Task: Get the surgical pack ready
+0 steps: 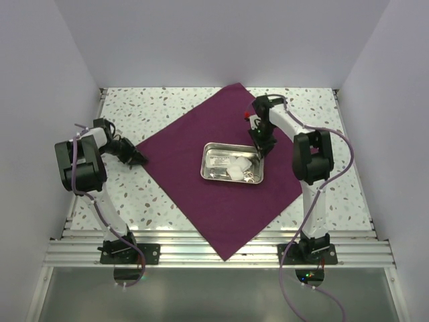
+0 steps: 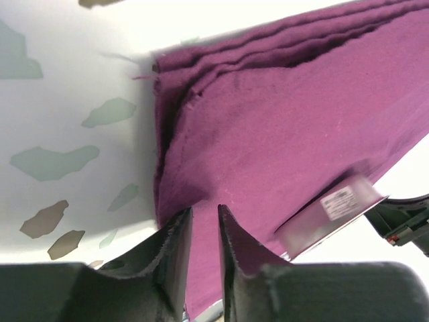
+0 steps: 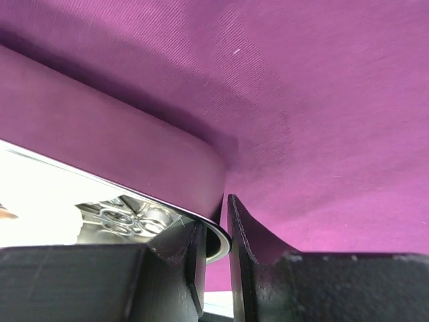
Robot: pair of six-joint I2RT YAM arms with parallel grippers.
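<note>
Overhead footage alone gives the layout: the surgical pack, a deep maroon cloth, lies spread flat as a diamond across the middle of the speckled desk, with a metal tray of white pads at its centre. Only the right wrist view shows the right jaws closed narrowly on the tray's rim, one finger inside, one outside. The left wrist view shows the left jaws narrow at the cloth's edge, lower centre; whether they pinch it I cannot tell. Up close, the cloth's border looks layered and rippled.
</note>
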